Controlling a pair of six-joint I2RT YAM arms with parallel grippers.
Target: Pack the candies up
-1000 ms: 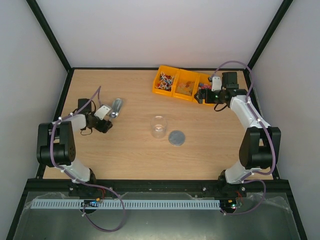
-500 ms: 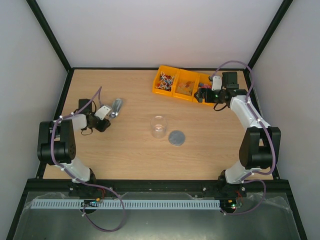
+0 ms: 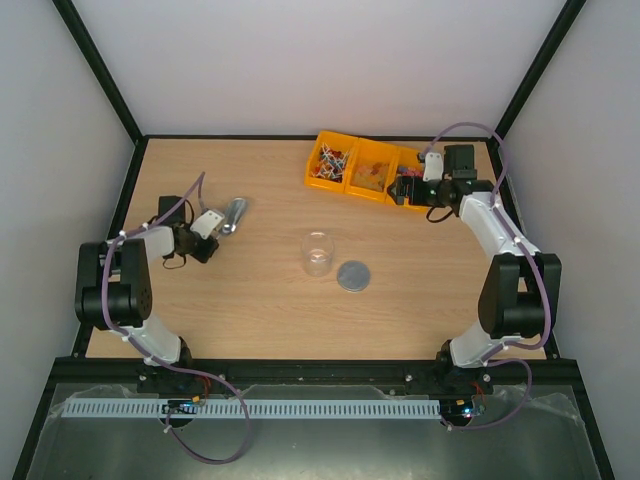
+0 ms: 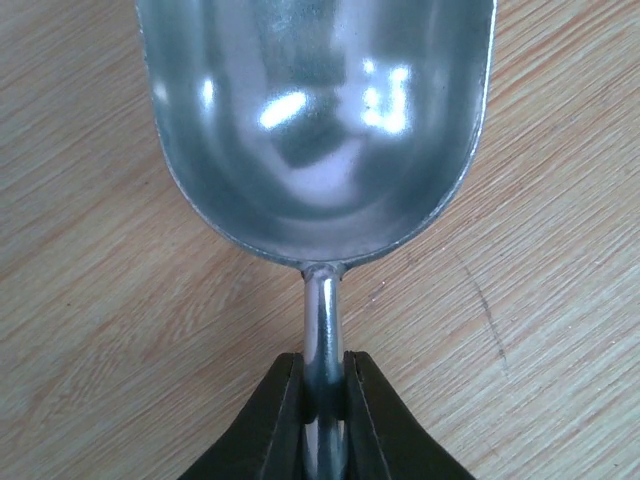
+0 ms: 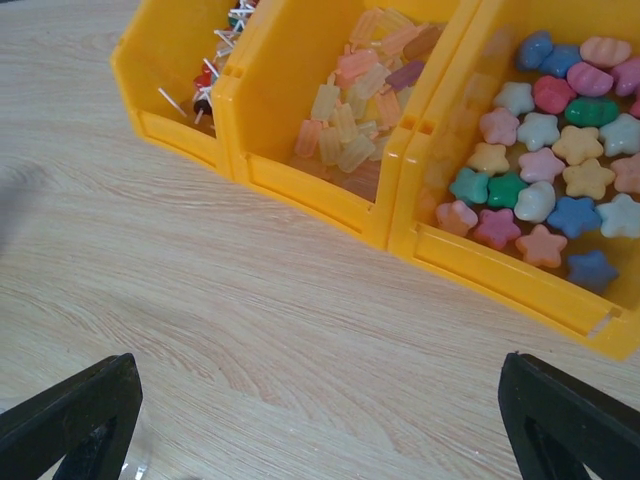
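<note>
On the left side of the tabletop (image 3: 250, 310), the left gripper (image 4: 322, 375) is clamped tight on the thin handle of a metal scoop (image 4: 318, 130). Its dark fingers (image 4: 270, 420) press the stem from both sides, and the empty bowl points away over bare wood. Toward the far right corner, the right gripper (image 5: 320, 420) hangs with its fingers (image 5: 70, 415) spread as wide as they go, holding nothing and touching nothing. The candies (image 5: 545, 190) lie just beyond those fingers in three yellow bins (image 5: 330, 195) set side by side along the far edge. Pastel stars and shells fill the right-hand bin, pale amber pieces (image 5: 350, 110) the middle one, and red-and-white pieces (image 5: 215, 60) the left one. All are well apart from the scoop. At the tabletop's centre, between the two arms, a grey disc (image 3: 353, 276) lies flat. A clear cup (image 3: 318, 252) stands upright just beside it on the far left.
</note>
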